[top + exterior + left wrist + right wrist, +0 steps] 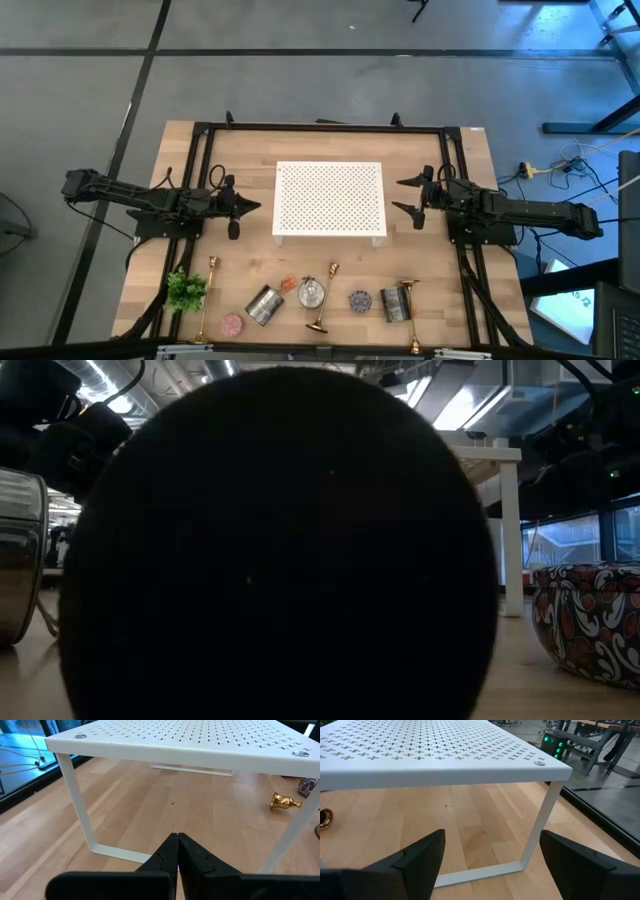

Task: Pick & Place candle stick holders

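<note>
Three gold candle stick holders lie on the wooden table near its near edge: one at the left, one in the middle, one at the right. A piece of one shows past the shelf leg, and a gold bit shows in the right wrist view. My left gripper is shut on nothing, just left of the white perforated shelf. My right gripper stands open just right of the shelf, nothing between its fingers.
Silver tins, a pink candle, a purple candle and a green plant lie among the holders. A dark round shape blocks most of the low view, between a silver tin and a patterned tin.
</note>
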